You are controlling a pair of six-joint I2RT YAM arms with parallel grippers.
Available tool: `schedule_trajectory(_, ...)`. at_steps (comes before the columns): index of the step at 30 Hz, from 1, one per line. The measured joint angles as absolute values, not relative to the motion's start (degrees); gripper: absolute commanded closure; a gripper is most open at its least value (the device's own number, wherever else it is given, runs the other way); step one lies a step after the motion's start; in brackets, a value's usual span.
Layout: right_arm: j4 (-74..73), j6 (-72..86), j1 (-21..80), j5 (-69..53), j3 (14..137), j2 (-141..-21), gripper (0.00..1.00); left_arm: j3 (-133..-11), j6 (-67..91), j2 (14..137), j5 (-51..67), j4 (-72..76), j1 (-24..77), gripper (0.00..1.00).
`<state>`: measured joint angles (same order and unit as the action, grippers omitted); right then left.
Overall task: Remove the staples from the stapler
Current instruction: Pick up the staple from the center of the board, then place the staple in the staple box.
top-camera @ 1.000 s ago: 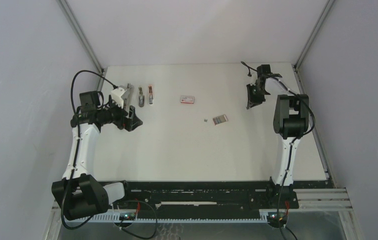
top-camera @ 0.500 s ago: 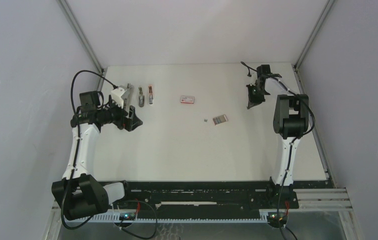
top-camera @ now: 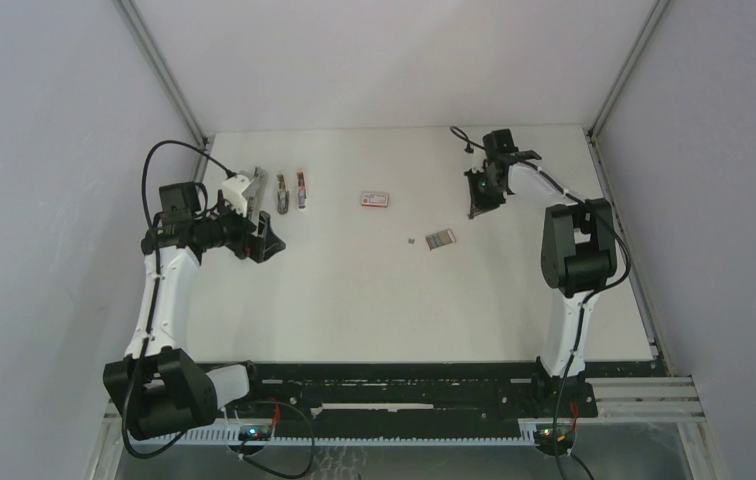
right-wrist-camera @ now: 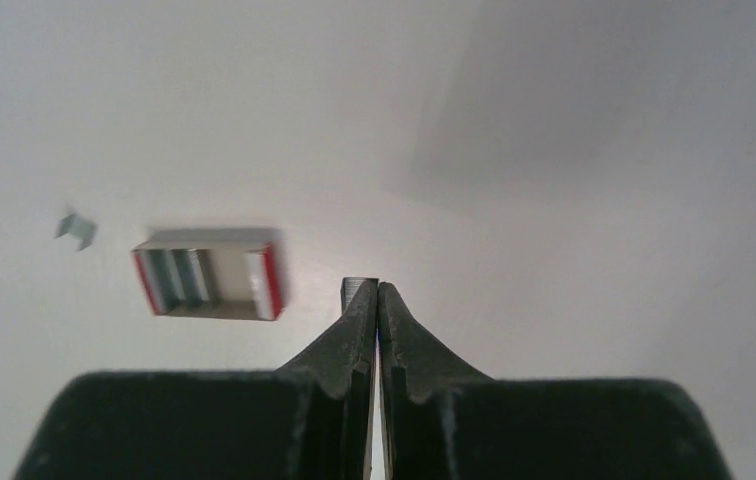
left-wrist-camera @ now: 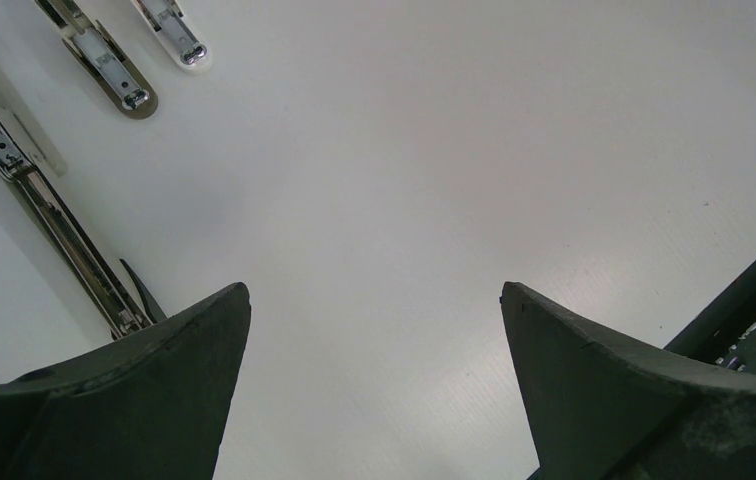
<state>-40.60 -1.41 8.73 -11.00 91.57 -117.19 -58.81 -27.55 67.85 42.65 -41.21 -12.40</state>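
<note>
Right gripper [right-wrist-camera: 375,288] clamped on staples [right-wrist-camera: 355,285], frame centre, just right of tray [right-wrist-camera: 259,283]. Left gripper [left-wrist-camera: 374,300] wide apart near stapler [left-wrist-camera: 54,232], left edge. Likely drop-off step: next, line up over tray and release.

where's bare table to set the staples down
The whole near half of the table, between the two arms, is bare; so is the far strip behind the red-and-white box. Crowded: far left around the stapler and left tool, and mid-table by the staple tray.
</note>
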Motion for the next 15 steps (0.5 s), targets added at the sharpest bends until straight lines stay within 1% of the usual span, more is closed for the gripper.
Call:
schedule_trajectory(7, -38.96, 0.25, 15.62, -11.20, 89.89, -115.59, 1.00, -58.81, -27.55, 67.85, 42.65, -41.21, -12.40, 0.00)
schedule_trajectory(15, -37.95, 2.15, 19.68, -10.76, 87.92, -115.59, 1.00, -58.81, -27.55, 67.85, 42.61, -41.21, -12.40, 0.00)
